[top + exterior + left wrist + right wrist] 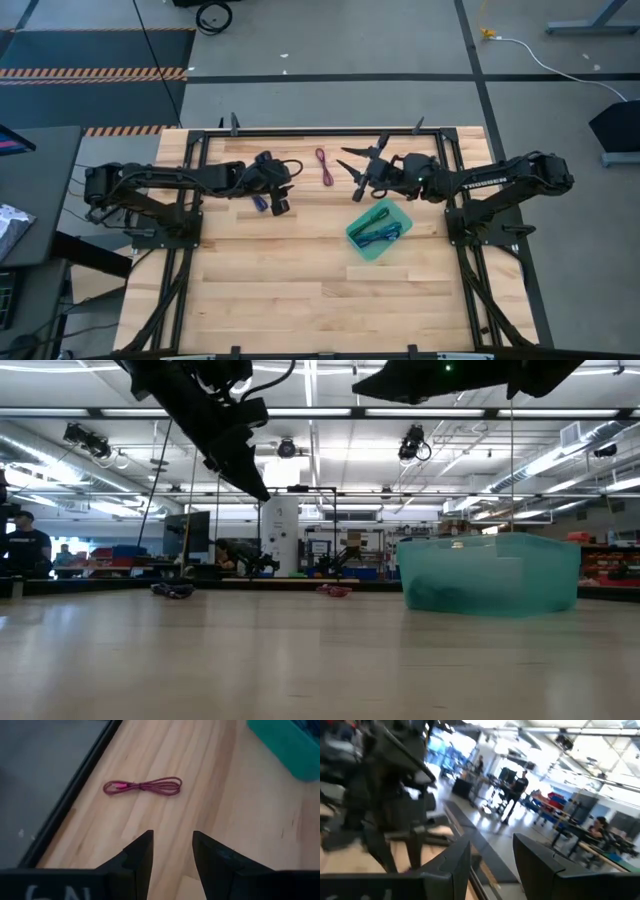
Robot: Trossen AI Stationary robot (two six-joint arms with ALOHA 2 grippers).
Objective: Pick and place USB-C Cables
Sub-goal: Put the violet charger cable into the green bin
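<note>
A maroon-magenta cable (322,165) lies flat on the table at the far middle; it also shows in the left wrist view (142,786) and the low view (335,591). A purple-blue cable (259,202) lies on the table just below my left gripper (284,190), and shows in the low view (172,591). My left gripper (172,852) is open and empty, raised, pointing toward the maroon cable. My right gripper (351,173) is open and empty, raised above the table, between the maroon cable and the tray (352,232). Blue and green cables (381,230) lie inside the tray.
The teal-green tray (490,572) stands right of the table's middle, near my right gripper. A black frame rail (65,805) runs along the table's far edge behind the maroon cable. Bare wood (280,280) lies toward the near edge. People stand in the room beyond the table.
</note>
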